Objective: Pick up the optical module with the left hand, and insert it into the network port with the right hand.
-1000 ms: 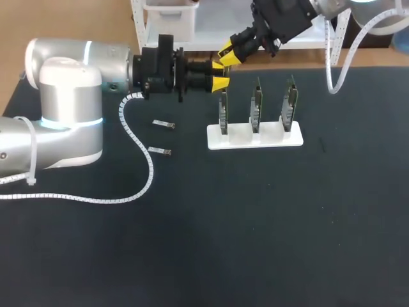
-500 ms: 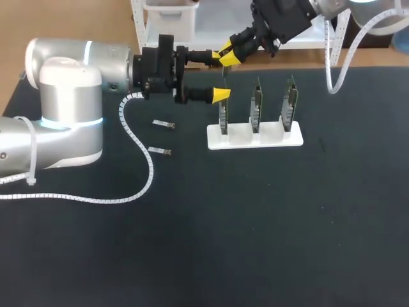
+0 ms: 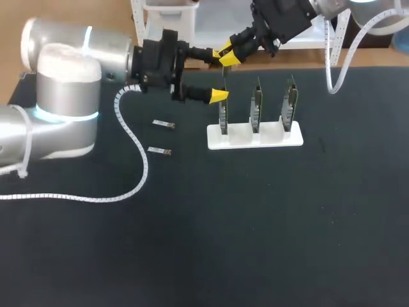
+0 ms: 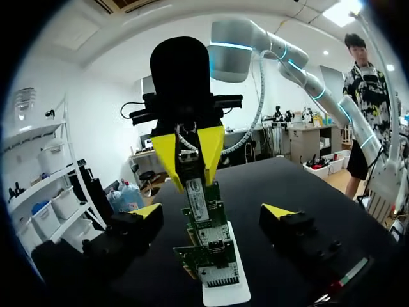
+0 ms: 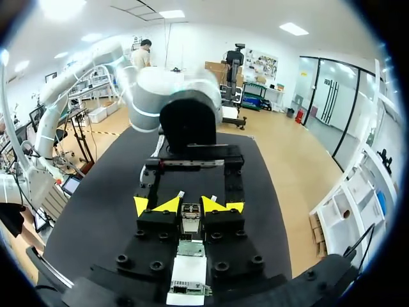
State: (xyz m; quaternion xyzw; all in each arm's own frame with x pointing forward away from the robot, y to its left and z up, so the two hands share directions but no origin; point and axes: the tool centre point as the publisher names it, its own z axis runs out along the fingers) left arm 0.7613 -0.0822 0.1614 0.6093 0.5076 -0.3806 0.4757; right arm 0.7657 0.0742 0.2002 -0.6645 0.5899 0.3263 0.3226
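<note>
**Module in my right gripper, over the first board**

Head view: my right gripper (image 3: 228, 54) pinches the module (image 3: 224, 69) by its upper end. The module hangs below the tips, above the nearest board (image 3: 223, 115) on the stand (image 3: 255, 139). My left gripper (image 3: 218, 75) stands wide, one finger on either side of the module, touching nothing that I can see. Two spares (image 3: 164, 124) lie on the mat under my left arm.

Left wrist view: ahead of my spread fingers (image 4: 146, 212), the right gripper is clamped on the module, which points down at the row of boards. I take the metal cage on a board's edge to be the port (image 4: 216, 235).

Right wrist view: the module sits square between my right tips, with the left fingers just outside them.

I judge insertion to be the step in hand. The left gripper should draw straight back first, so nothing snags. Then I should line the module's long axis with the port's mouth and lower it slowly without twisting. The board is thin and only slotted into the stand, so a skewed push could tip it.
</note>
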